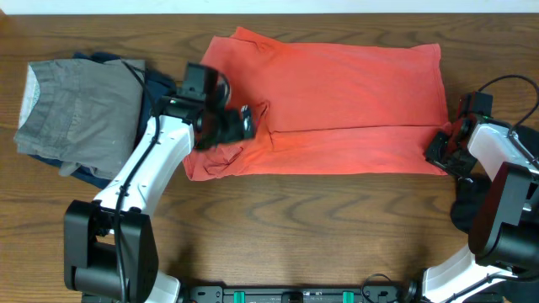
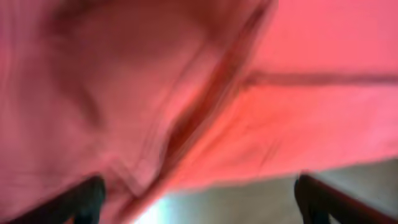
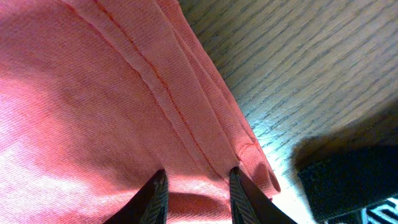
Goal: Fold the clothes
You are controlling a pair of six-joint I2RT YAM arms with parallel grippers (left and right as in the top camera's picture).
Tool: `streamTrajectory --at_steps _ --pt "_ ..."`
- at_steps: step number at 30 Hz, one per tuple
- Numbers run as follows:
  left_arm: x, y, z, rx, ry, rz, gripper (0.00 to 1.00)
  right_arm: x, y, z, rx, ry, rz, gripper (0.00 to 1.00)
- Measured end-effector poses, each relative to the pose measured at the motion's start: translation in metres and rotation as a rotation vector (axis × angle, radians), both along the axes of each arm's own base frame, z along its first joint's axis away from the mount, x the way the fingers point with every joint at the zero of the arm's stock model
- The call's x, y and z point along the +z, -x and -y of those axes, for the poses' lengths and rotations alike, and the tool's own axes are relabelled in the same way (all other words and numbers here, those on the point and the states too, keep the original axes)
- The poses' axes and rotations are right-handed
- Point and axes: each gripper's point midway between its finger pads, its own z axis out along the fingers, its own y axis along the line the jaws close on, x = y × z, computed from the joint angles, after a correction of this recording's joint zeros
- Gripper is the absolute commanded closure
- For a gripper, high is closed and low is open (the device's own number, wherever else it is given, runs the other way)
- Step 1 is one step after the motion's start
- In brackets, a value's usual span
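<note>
Even overhead light; left wrist view heavily blurred; right wrist view sharp.

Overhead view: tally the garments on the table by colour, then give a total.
Coral-red shirt: 1
Grey garment: 1
Dark blue garment, under the grey one: 1
Black garment, by the right arm: 1
Total: 4
</note>
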Motion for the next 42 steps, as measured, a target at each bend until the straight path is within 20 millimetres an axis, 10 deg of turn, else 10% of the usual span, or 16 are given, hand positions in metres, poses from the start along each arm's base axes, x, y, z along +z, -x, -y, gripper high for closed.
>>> streamTrajectory --at_steps 9,13,20,25,32,42 --pt "-0.012 0.028 -0.051 0.063 -0.209 -0.123 0.0 0.0 0.0 0.0 0.0 0.002 -0.001 0.69" --pt "-0.02 0.031 -0.067 0.107 -0.254 -0.134 0.36 0.0 0.0 0.0 0.0 0.002 -0.001 0.69" --pt "-0.053 0.049 -0.077 0.121 -0.283 -0.168 0.47 0.0 0.0 0.0 0.0 0.002 -0.001 0.69" --pt "-0.058 0.041 -0.076 0.134 -0.272 -0.125 0.94 0.0 0.0 0.0 0.0 0.002 -0.001 0.69" --pt "-0.058 0.034 -0.08 0.137 -0.293 -0.096 0.94 0.0 0.0 0.0 0.0 0.002 -0.002 0.7" --pt "-0.057 0.036 -0.14 0.305 -0.348 -0.13 0.94 0.0 0.004 0.003 -0.002 0.016 -0.018 0.73"
